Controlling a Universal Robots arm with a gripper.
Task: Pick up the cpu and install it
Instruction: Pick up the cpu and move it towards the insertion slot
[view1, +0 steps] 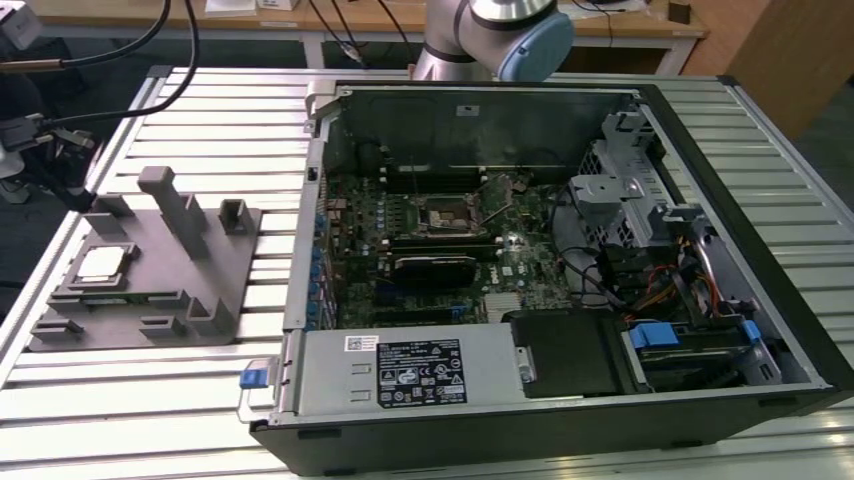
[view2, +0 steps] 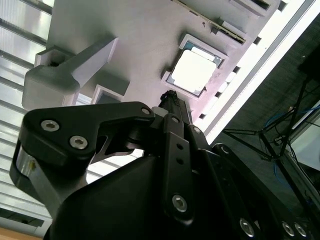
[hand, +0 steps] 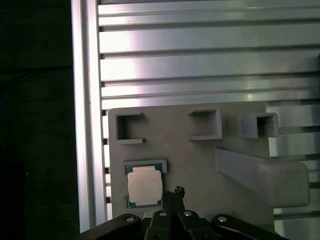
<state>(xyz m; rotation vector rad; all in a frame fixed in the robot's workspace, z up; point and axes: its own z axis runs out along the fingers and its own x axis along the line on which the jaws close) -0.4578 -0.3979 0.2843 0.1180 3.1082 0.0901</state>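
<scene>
A ribbed metal desk (view1: 160, 400) fills the room's middle, with a wooden bench (view1: 627, 25) behind it along the top of the exterior view. Most of the desk is taken by an open black computer case (view1: 534, 440) lying on its side, from the centre to the exterior view's right. Inside it the green circuit board (view1: 534, 265) faces up, its square socket (view1: 445, 213) near the middle of the frame, and a grey power supply box (view1: 400, 375) sits along the lower edge. The robot arm (view1: 501, 35) rises at the upper middle, behind the case.

At the exterior view's left, close beside the case, a grey holder block (view1: 147, 300) with upright posts lies flat on the desk. The cpu (view1: 104, 262) rests in a shallow square pocket on the block's left part, silvery top up.

In both wrist views the holder block (view2: 145, 45) (hand: 200, 160) and the cpu (view2: 195, 71) (hand: 144, 186) lie beyond the gripper (view2: 171, 96) (hand: 177, 191). Its fingers are drawn together into one narrow tip and hold nothing. The tip lines up just beside a corner of the cpu, several centimetres above it.
</scene>
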